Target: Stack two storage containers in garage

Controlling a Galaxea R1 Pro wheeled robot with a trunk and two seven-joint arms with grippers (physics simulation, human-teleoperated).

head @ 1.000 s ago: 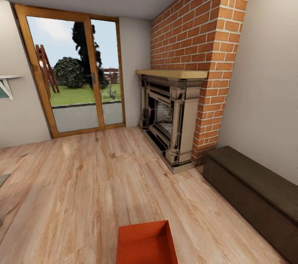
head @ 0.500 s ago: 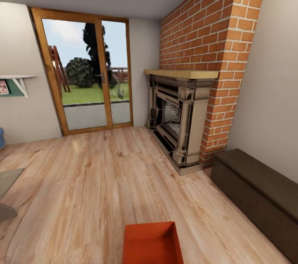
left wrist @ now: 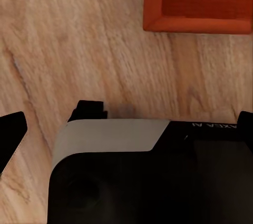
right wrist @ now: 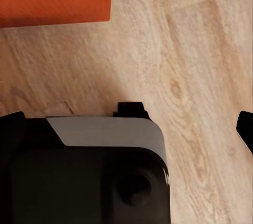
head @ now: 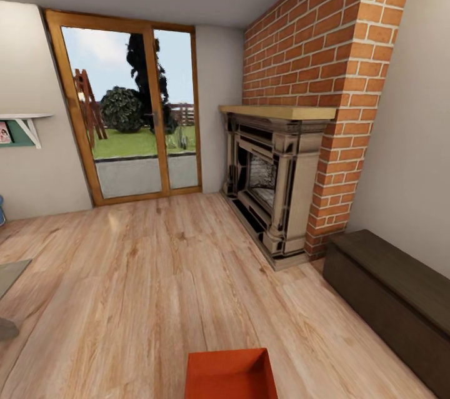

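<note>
both tools' grip unclear, orange bin (head: 231, 375) on plank floor (head: 156, 274), fireplace (head: 275, 180), dark cabinet (head: 394, 305) right

Light wood plank floor (head: 156, 274) met a brick fireplace (head: 275, 180), glass doors (head: 134, 117) and a dark low cabinet (head: 394, 299).

Storage container (head: 230, 375) on the plank floor (head: 156, 274), nearest. Glass doors (head: 134, 114) far left; fireplace (head: 272, 177) just right of centre; low cabinet (head: 394, 296) right, nearer than the fireplace.
</note>
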